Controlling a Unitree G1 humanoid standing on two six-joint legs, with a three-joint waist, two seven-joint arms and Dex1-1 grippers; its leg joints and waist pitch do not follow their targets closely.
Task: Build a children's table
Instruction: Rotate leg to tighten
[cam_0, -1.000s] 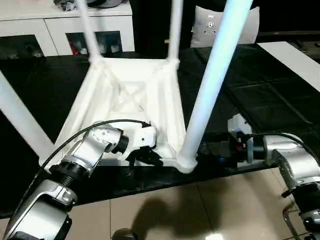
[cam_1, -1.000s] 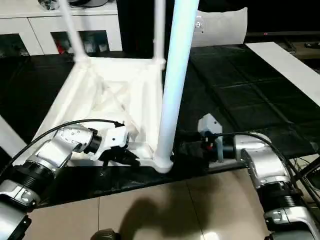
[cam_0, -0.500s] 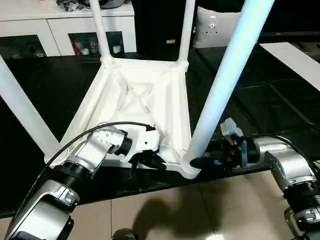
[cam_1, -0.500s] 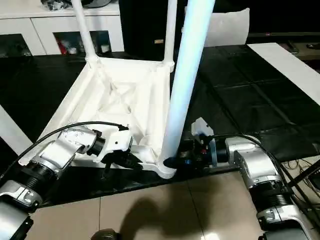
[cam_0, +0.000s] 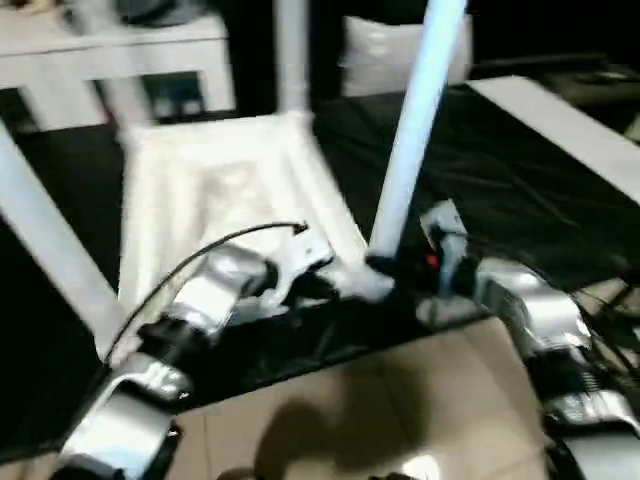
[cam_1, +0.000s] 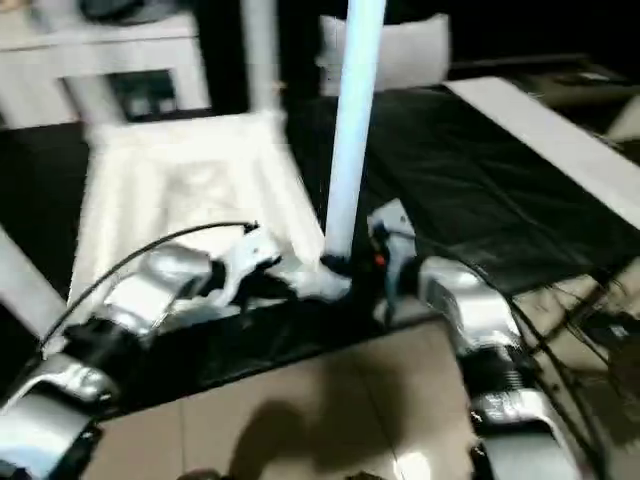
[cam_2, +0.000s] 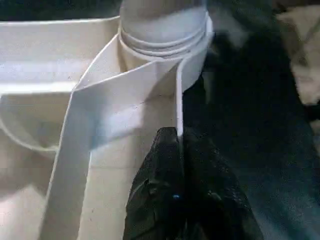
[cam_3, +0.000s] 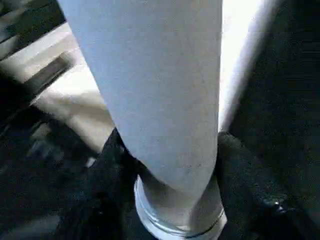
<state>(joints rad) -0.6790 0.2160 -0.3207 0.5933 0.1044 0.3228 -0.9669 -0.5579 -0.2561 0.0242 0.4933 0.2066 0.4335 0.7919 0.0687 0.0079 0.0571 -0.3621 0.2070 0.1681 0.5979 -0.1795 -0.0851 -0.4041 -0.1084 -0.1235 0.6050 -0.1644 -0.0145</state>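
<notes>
The children's table (cam_0: 220, 190) lies upside down on the black-covered work table (cam_0: 500, 190), its white legs pointing up. My left gripper (cam_2: 179, 137) is shut on the thin rim wall (cam_2: 178, 95) of the top, just beside the near right corner socket (cam_2: 160, 30). In that socket stands the near right leg (cam_0: 410, 130). My right gripper (cam_0: 385, 265) is shut on this leg's base, one black finger (cam_3: 107, 165) on each side of the leg (cam_3: 160, 90). Another leg (cam_0: 50, 250) slants up at the left, and a back leg (cam_0: 290, 50) stands behind.
The work table's front edge runs just under both grippers, with tiled floor (cam_0: 380, 400) below it. A white cabinet (cam_0: 100, 60) and a white cushion (cam_0: 385, 55) stand at the back. A white board (cam_0: 560, 120) lies at the far right.
My right gripper has moved in from the right and closed around the near right leg's base. My left gripper keeps its hold on the rim. The head camera has swung, shifting the whole picture.
</notes>
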